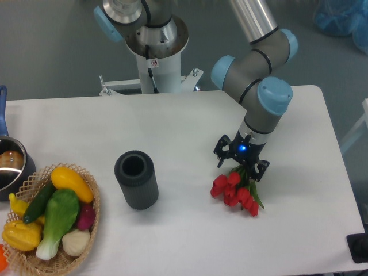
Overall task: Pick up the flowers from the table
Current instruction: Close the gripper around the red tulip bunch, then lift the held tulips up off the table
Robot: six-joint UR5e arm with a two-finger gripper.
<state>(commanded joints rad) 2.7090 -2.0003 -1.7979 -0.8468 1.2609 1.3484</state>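
Gripper (242, 167) down on one bunch of red tulips (234, 190), right of centre on the white table (172, 126).
Fingers hidden among the stems; clenched or released, cannot tell. One dark grey cylinder vase (136, 179) upright at centre-left, well apart. One wicker basket (89, 227) of toy vegetables at lower left, one pot (11, 167) at left edge. Bare tabletop between vase and blooms, and right toward the table edge.

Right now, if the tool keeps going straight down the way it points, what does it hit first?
The flowers: the tool sits right above their stems, the table beneath. Whether it already touches them is unclear.
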